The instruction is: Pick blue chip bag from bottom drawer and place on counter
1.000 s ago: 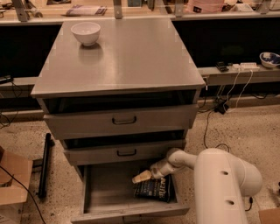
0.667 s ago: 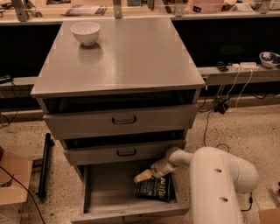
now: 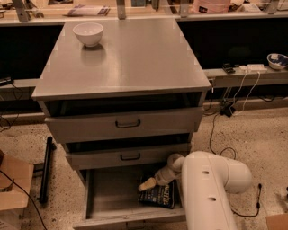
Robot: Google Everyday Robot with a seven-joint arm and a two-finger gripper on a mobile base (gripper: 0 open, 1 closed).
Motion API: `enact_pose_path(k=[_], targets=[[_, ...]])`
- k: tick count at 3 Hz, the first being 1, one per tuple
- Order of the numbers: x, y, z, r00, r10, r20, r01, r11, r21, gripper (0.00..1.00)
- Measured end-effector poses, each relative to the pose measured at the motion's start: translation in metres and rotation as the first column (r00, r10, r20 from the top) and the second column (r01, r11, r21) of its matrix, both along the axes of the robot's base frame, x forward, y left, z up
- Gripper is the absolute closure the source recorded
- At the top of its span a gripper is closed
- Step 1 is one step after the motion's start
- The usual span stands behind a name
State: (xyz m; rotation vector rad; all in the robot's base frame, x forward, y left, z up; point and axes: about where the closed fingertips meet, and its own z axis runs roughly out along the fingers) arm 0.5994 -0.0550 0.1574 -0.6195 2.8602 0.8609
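Note:
The blue chip bag [image 3: 160,196] lies flat on the floor of the open bottom drawer [image 3: 110,195], at its right side, white lettering up. My gripper [image 3: 147,183] reaches down into the drawer from the right. Its tan tip sits at the bag's upper left corner, just above or touching it; I cannot tell which. My white arm [image 3: 209,188] covers the drawer's right edge. The counter [image 3: 135,63] is the grey metal top of the cabinet and carries a white bowl [image 3: 88,33] at its far left.
Two wider drawers with black handles [image 3: 128,123] [image 3: 130,157] stand slightly open above the bottom one. A cardboard box [image 3: 13,188] and a black bar [image 3: 45,170] lie on the floor left. Cables [image 3: 216,134] run on the floor right. A long bench [image 3: 135,11] stands behind.
My arm's white body has shifted slightly left. The gripper stays over the bag's upper left corner, and the bag has not moved.

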Motion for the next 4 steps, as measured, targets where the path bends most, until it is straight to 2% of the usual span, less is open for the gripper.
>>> enact_pose_path(k=[1, 2, 3, 4], targets=[[-0.013, 0.004, -0.029, 0.9975, -0.002, -0.070, 0.000, 1.000, -0.029, 0.27], [-0.015, 0.006, -0.028, 0.9971, -0.001, -0.076, -0.001, 1.000, -0.029, 0.50], [-0.023, 0.018, -0.034, 0.9945, 0.008, -0.105, -0.010, 1.000, -0.026, 0.73], [-0.027, 0.034, -0.017, 0.9968, 0.009, -0.079, -0.005, 0.999, 0.055, 1.00]])
